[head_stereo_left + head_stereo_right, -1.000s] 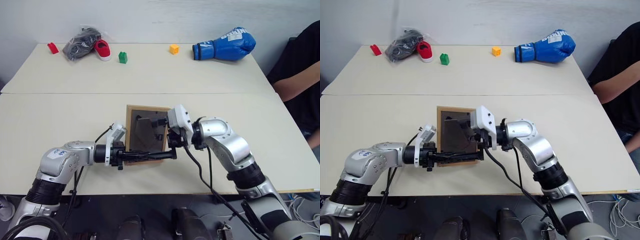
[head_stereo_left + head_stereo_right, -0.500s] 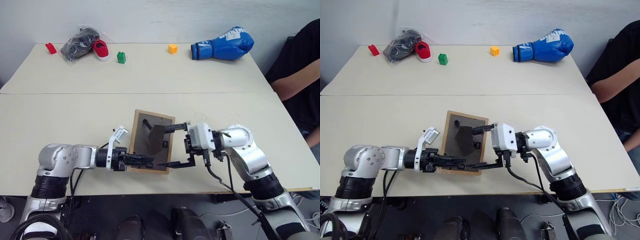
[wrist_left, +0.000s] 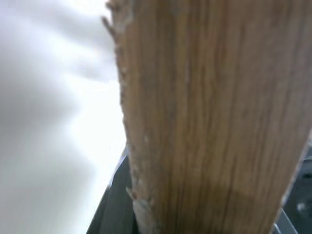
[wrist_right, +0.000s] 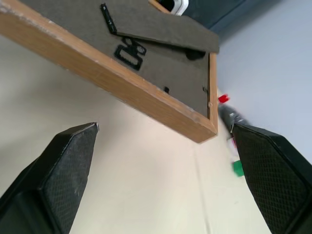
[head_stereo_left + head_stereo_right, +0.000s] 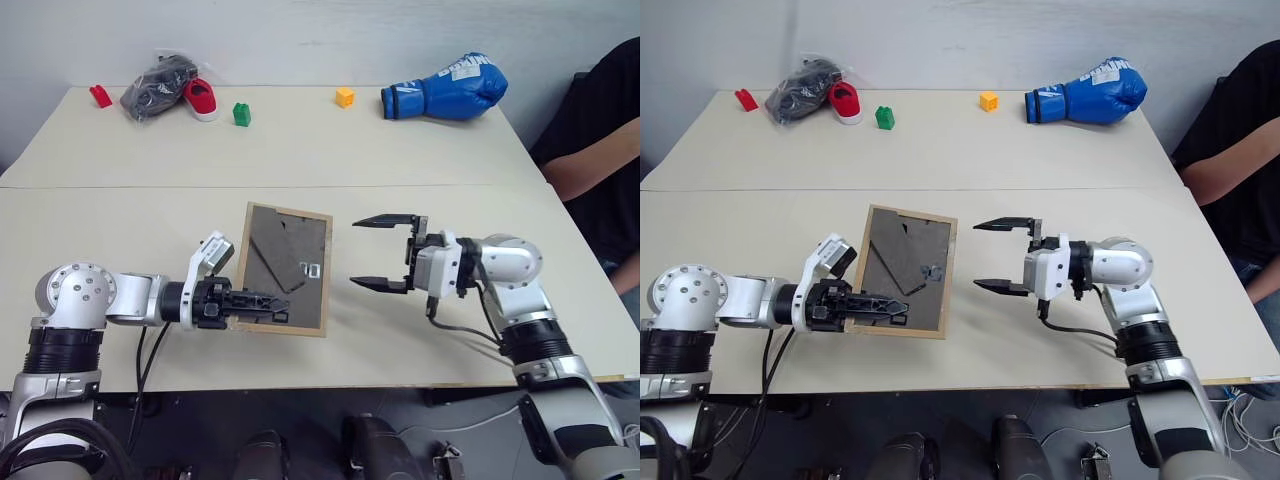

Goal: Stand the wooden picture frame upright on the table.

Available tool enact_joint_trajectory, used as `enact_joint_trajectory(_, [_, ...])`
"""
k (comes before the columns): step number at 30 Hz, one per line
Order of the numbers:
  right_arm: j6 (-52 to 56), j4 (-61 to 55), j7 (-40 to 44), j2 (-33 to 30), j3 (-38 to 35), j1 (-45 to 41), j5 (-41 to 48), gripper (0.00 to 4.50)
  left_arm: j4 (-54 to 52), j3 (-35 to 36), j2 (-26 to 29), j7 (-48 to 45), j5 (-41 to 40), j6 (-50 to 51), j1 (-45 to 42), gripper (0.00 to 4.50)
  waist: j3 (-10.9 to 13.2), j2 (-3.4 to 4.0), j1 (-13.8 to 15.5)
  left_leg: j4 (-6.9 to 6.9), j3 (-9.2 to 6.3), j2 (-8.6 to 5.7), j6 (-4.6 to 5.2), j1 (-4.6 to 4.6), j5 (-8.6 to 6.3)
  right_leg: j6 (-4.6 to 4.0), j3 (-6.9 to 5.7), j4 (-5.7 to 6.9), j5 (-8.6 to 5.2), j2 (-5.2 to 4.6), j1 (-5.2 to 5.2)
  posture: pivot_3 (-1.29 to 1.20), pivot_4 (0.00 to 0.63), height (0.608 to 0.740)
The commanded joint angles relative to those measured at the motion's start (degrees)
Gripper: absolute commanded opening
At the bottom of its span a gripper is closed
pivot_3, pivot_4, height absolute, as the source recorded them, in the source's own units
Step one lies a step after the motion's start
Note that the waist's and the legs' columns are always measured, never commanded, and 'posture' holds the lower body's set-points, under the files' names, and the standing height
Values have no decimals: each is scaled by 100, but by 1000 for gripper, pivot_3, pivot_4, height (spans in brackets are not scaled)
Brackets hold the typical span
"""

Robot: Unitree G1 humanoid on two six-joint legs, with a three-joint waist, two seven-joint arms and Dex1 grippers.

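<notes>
While the table lay broad and cream-coloured under everything, its two panels met at a seam running left to right across the middle. At the right edge of the scene sat a person in a dark top, one forearm resting near the table's right side.

On the near panel, the picture frame was the largest loose thing. It was held with its dark back board facing up toward the camera, tilted rather than flat, its fold-out stand swung out from that board. The left gripper was clenched on the frame's left edge, coming in from the left. In the left wrist view the light wood of the frame ran right up between that gripper's fingers.

The right gripper hung just to the right of the frame and apart from it, pointing left, its two black fingers spread wide and grasping nothing. From the right wrist view the frame's back showed between the two spread fingers, with a small metal hanger on the board.

Along the far panel lay smaller things, well apart from the frame: a blue boxing glove at the far right, a red block at the far left, then a grey bag with a red shoe, a green block and a yellow block.
</notes>
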Motion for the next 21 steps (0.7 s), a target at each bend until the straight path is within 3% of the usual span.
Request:
enact_joint_trajectory(1, [696,-466,-92,178,89,-97,553,4478,-455,213,-46,201,-37,-45,43,841,0,1,-30,0,-1,0,0,0,0,0,-1,2,0,0,0,0,150,740])
enact_joint_trajectory(6, [3807,-1664,206,-173,106,18,1940,4478,-1551,-157,148,-508,1178,-1733,703,841,3,6,-81,-2,-15,2,-4,-3,2,-2,-8,3,-1,-4,-1,0,150,740])
enact_joint_trajectory(12, [6806,-2713,103,-737,-76,-135,3343,4478,-1751,-487,93,-1306,2296,-3399,1088,841,4,6,-28,-2,-25,0,-10,-5,6,-14,-17,-7,-8,-7,2,0,150,740])
enact_joint_trajectory(16, [7711,-3116,-488,-530,274,-234,3239,4478,-1786,-642,-47,-1482,2640,-3852,1173,841,4,7,16,-5,-26,0,-8,-10,5,-15,-18,-14,-8,-9,-1,0,150,740])
enact_joint_trajectory(21, [7764,-2915,-893,-4,540,-460,2734,4478,-1762,-747,-144,-1614,2822,-3974,1164,841,4,7,35,-5,-26,-2,-9,-17,5,-15,-18,-12,-8,-8,-10,0,150,740])
